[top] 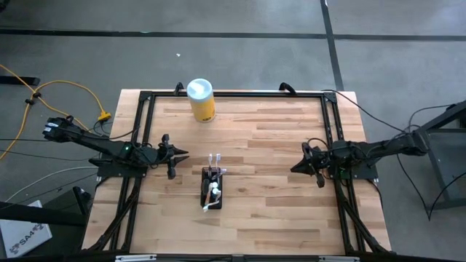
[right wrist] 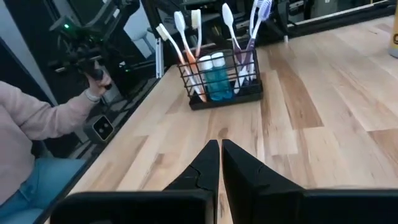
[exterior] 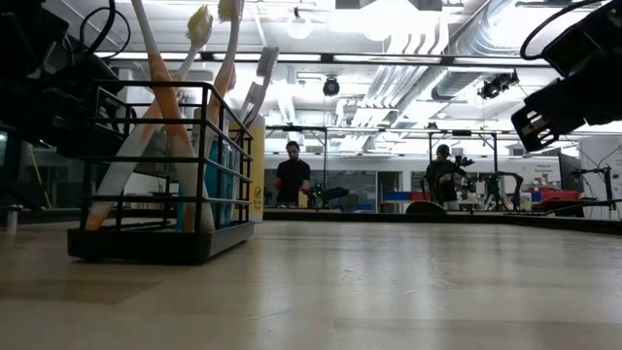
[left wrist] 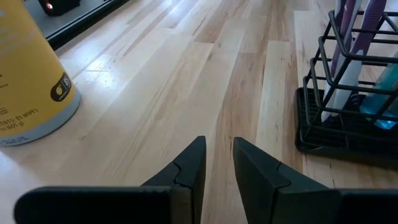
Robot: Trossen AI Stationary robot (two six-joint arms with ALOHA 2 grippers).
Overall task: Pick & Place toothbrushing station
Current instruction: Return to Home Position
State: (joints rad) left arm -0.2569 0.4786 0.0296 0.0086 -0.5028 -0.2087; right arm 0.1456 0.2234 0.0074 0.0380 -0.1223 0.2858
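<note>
Left gripper (left wrist: 217, 149): jaws at narrow gap, empty; hovers over counter (top: 277, 218), left of centre.
Right gripper (right wrist: 219, 149): jaws all but touching, empty; near right counter edge.
Between them, well apart from both: toothbrushing station (top: 213, 191), black wire rack. Toothbrushes (right wrist: 179, 22) upright inside, blue bottle (right wrist: 217, 78) among them.
Yellow canister (top: 201, 100) near far edge.
No brush loose on counter.
Judgement: placing done; only arm parking left.

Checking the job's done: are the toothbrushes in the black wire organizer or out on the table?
In. The toothbrushes stand heads-up inside the upright black wire organizer; the high view shows none lying on the table.
</note>
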